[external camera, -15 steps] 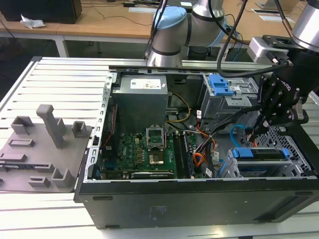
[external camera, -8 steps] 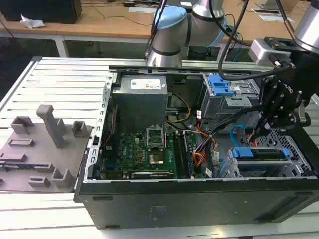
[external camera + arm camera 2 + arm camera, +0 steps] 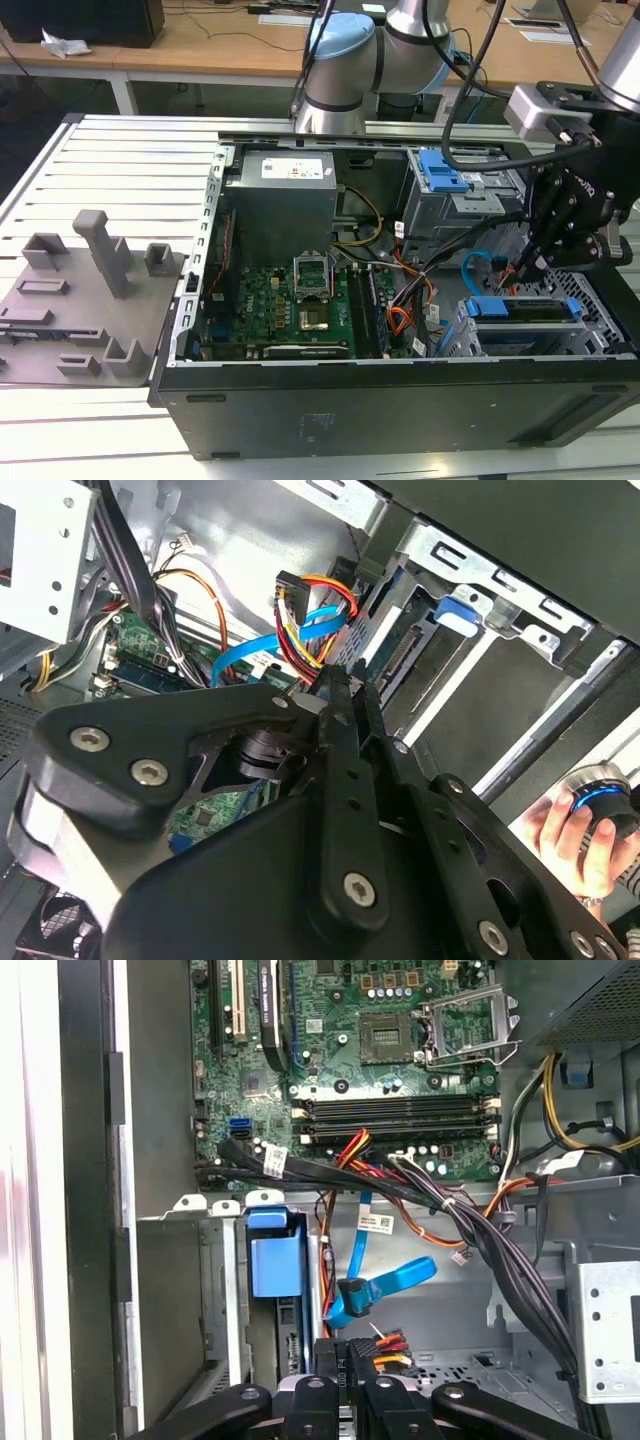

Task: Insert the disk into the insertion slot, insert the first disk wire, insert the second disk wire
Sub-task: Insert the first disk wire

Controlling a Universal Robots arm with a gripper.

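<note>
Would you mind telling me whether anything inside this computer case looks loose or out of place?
The light-blue flat cable loops loose beside the disk, and its plug end seems to hang free, joined to nothing. The gripper, close by, is shut on the red-and-yellow wires.

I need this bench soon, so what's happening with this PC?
The robot arm's gripper is inside the open computer case, shut on the first disk wire, a multicoloured bundle, beside the disk, which already sits in the insertion slot. The second disk wire loops nearby.
</note>
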